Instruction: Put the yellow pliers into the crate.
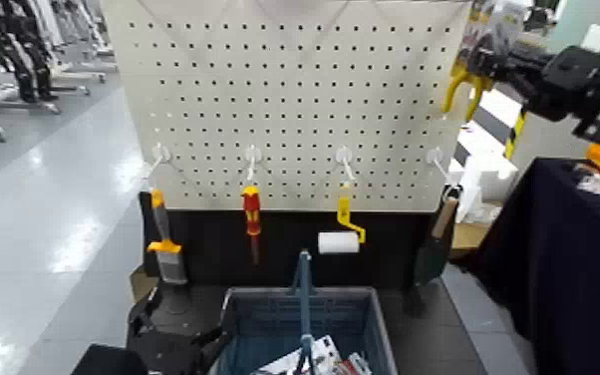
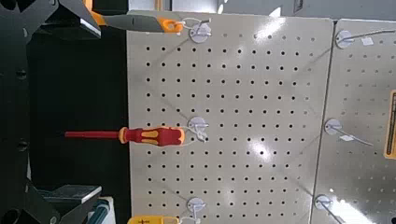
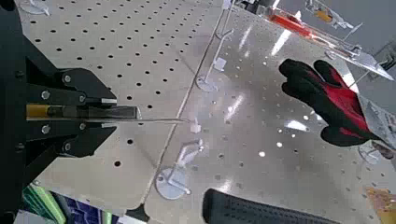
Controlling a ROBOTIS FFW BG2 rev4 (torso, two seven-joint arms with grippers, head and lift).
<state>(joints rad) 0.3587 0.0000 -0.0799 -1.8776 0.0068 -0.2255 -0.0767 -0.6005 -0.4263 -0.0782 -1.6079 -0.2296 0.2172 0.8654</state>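
Yellow pliers (image 1: pixel 466 80) on their card hang pinched in the right gripper (image 1: pixel 493 68), lifted clear beside the pegboard (image 1: pixel 284 100), presumably for carrying down to the crate (image 1: pixel 304 324). Left gripper (image 1: pixel 179 344) waits low beside it, spread unclear.

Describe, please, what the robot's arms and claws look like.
Both are matte black. The right claw has angular, blocky fingers studded with small silver screws; its arm is boxy and black. The left claw shows flat, angular black plates.
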